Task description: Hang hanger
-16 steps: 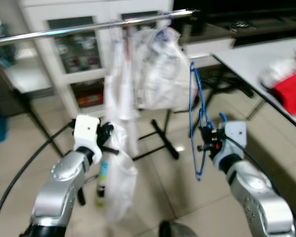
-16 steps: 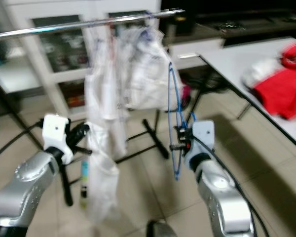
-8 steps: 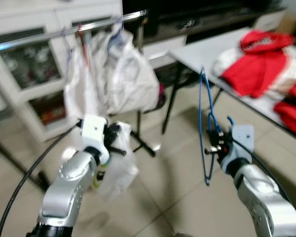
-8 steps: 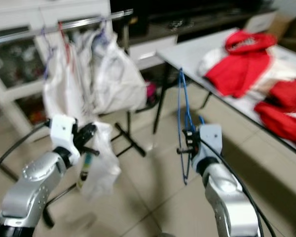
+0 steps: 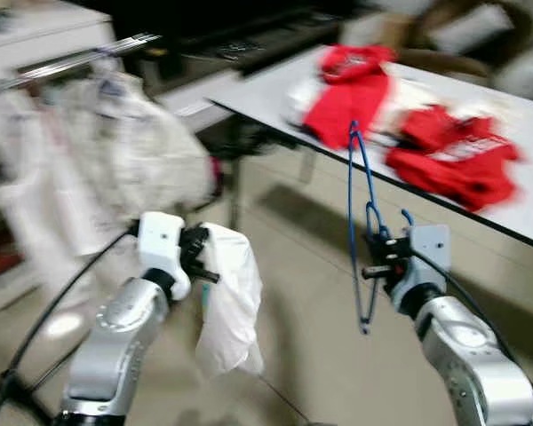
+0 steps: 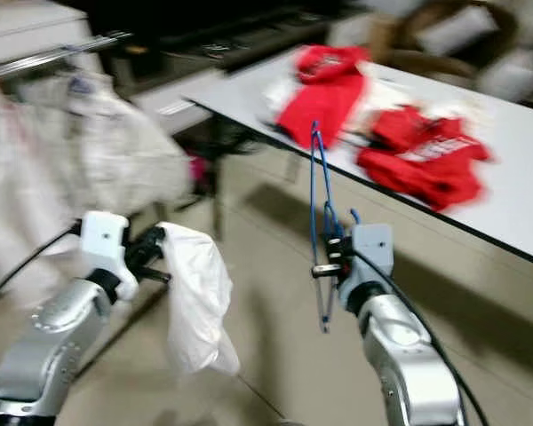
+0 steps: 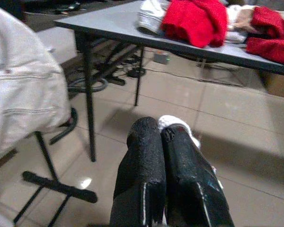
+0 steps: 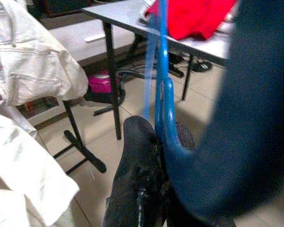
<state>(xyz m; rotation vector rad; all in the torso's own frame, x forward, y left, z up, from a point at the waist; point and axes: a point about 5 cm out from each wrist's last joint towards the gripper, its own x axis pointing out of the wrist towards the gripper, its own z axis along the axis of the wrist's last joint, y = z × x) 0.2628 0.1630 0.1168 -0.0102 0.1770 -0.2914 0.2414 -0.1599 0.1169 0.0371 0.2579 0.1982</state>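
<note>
right gripper (image 5: 374, 257) grips blue hanger (image 5: 359, 204) near the table (image 5: 515, 133) | left gripper (image 5: 198, 257) grips white cloth (image 5: 229, 311)

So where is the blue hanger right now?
The blue hanger is clamped upright in the right gripper, on the right in the eye views, in front of the grey table with the red clothes.

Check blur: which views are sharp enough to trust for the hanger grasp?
Left and right eye views: motion-smeared throughout, red clothes and rail soft. Left wrist view: fairly sharp. Right wrist view: blue hanger close to the lens and defocused, but the right gripper visibly pinches it.
</note>
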